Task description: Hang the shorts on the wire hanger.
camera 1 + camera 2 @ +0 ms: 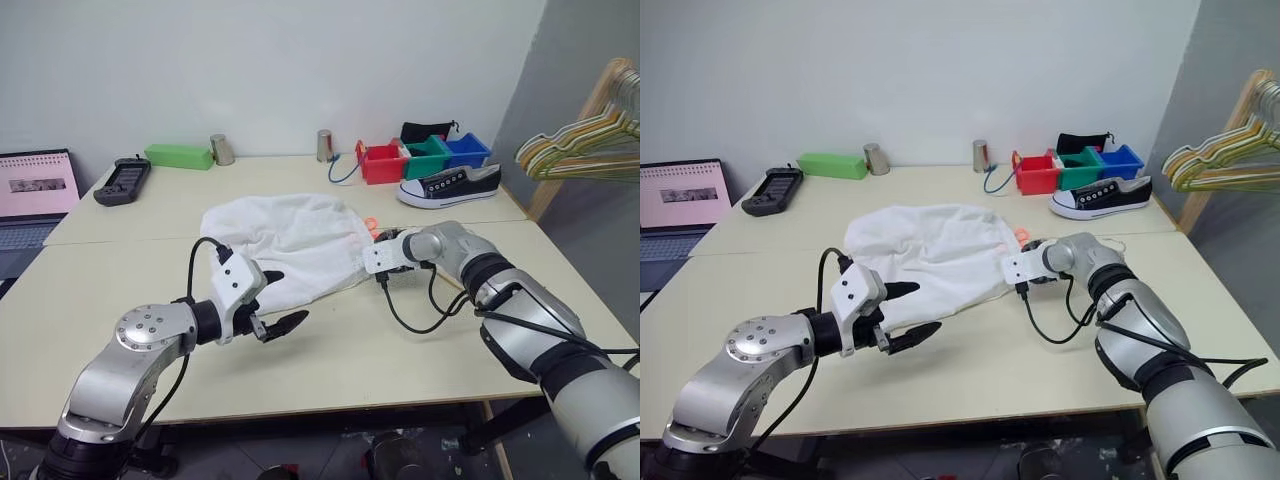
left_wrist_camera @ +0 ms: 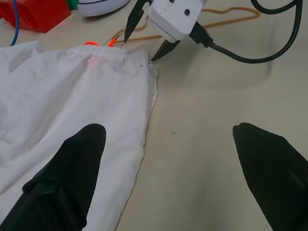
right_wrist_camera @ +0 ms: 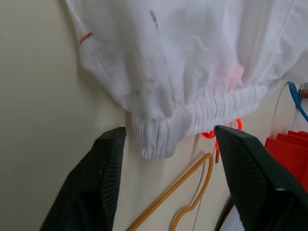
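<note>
Your right gripper [image 3: 168, 144] straddles the white fabric shorts' [image 1: 290, 245] gathered waistband on the table — jaws apart, nothing pinched. Close squarely, clear of the yellow wire hanger [image 3: 180, 199] beside it.

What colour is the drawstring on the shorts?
Orange-red. The drawstring shows best in the right wrist view, at the waistband of the white shorts.

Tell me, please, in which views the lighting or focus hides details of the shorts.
Left wrist view: the shorts are evenly lit, folds clear, while the near black fingers are soft. Right wrist view: the waistband is sharp, with a faint pink glow on the cloth. Head views: even light, soft shadows on the table.
</note>
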`<state>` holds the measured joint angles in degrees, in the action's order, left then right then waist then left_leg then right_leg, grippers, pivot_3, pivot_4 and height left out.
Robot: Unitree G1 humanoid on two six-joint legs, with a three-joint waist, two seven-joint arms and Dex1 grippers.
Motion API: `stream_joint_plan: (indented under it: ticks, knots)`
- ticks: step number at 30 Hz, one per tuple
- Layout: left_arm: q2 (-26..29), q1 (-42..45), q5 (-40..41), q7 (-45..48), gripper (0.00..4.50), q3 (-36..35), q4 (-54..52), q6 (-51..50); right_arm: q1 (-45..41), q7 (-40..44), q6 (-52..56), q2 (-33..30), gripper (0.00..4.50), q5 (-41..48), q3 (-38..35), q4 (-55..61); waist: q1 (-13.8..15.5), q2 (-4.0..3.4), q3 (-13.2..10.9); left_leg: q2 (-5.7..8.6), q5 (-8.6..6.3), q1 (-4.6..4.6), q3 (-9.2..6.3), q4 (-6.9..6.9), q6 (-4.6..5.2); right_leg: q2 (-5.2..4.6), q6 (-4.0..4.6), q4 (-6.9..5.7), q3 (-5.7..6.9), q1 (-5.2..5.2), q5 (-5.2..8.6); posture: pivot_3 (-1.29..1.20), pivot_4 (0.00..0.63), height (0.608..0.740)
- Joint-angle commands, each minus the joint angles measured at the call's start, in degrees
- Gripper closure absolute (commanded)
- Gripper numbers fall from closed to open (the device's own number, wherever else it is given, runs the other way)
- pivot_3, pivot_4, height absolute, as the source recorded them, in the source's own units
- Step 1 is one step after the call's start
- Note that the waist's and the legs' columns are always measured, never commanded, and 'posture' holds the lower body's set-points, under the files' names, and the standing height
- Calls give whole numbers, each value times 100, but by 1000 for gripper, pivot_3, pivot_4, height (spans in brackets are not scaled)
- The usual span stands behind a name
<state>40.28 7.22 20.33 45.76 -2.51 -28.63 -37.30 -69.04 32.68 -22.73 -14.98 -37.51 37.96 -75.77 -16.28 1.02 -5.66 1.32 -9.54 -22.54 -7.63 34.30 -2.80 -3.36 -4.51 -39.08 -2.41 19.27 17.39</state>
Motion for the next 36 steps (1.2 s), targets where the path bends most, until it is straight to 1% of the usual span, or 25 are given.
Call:
stream_joint_plan:
  ticks: [1,5,6,8,9,10,13,15,17,20,22,24,28,30,32,36]
  knots:
    - [67,213,50,53,0,8,34,123,-217,-83,46,118,2440,55,-183,-38,15,0,0,0,0,0,0,-1,-1,0,1,0,0,0,0,-159,4,740]
    - [77,247,41,74,0,7,74,149,-199,0,31,147,3487,68,-229,-42,39,0,0,1,1,0,0,-2,-2,0,1,1,-1,1,1,-159,4,740]
    - [74,241,28,74,0,2,94,171,-200,-2,28,135,3655,59,-229,-42,42,0,0,1,1,0,0,-2,-3,0,1,1,-1,1,1,-159,4,740]
    - [61,219,7,67,0,-5,118,204,-201,8,30,115,4177,65,-252,-45,45,0,0,1,1,0,-1,-2,-3,0,1,1,0,1,1,-159,4,740]
    - [56,204,1,60,0,0,114,207,-201,18,24,100,4363,71,-264,-44,45,0,0,1,1,0,-2,-2,-3,0,1,1,0,1,1,-160,5,740]
    - [53,195,-2,55,0,4,109,208,-201,24,18,90,4466,73,-271,-43,45,0,0,1,2,0,-2,-3,-3,0,1,1,0,1,1,-160,5,740]
    - [127,114,-87,75,0,-1,173,268,-176,101,-59,-1,4466,126,-326,3,45,-1,0,2,2,1,-5,-3,-3,2,1,1,0,1,1,-164,8,740]
    - [188,57,-124,93,0,-38,209,306,-127,305,-140,-85,4466,257,-455,68,46,-1,0,1,1,0,-4,-4,-3,1,2,1,0,1,1,-165,10,740]
    - [288,-39,-151,137,0,-90,233,350,-24,655,-295,-232,4466,409,-591,189,50,-2,0,2,1,0,-3,-7,-3,1,3,2,0,2,3,-164,15,740]
    - [524,-346,-242,289,0,-148,232,501,383,1563,-624,-670,4466,654,-688,694,59,-3,-1,0,1,0,-3,-12,-3,1,6,5,0,2,4,-159,27,740]
    - [650,-539,-254,362,0,-191,210,591,945,2414,-652,-1103,4466,947,-716,1581,91,-3,-2,0,1,0,-1,-18,-3,1,10,8,1,2,8,-158,32,740]
    - [749,-691,-242,434,0,-227,174,636,1721,3324,-293,-1636,4466,1378,-772,3001,199,-4,-2,-2,1,0,2,-24,-3,1,16,11,1,3,12,-160,38,740]
    - [991,-1012,-179,685,0,-275,53,673,3150,4636,1239,-2576,4466,2073,-956,5983,388,-27,-4,-9,-6,-6,2,-33,-13,-5,31,8,14,4,43,-170,44,740]
    - [1173,-1204,-182,903,0,-323,47,738,3583,4969,2001,-2799,4466,2335,-1033,7031,445,-32,-3,-13,-13,-4,0,-34,-23,-4,44,5,21,3,58,-177,47,740]
    - [1369,-1353,-236,1098,0,-373,136,875,3806,5179,2691,-2872,4466,2543,-1086,7759,483,-35,-4,-17,-19,-2,3,-37,-31,-4,69,5,20,6,77,-179,47,740]
    - [1702,-1485,-246,1486,0,-466,427,1088,3946,5399,3619,-2889,4466,2827,-1150,8521,510,-42,-11,-20,-26,-3,8,-36,-42,-3,80,7,17,21,83,-182,49,740]
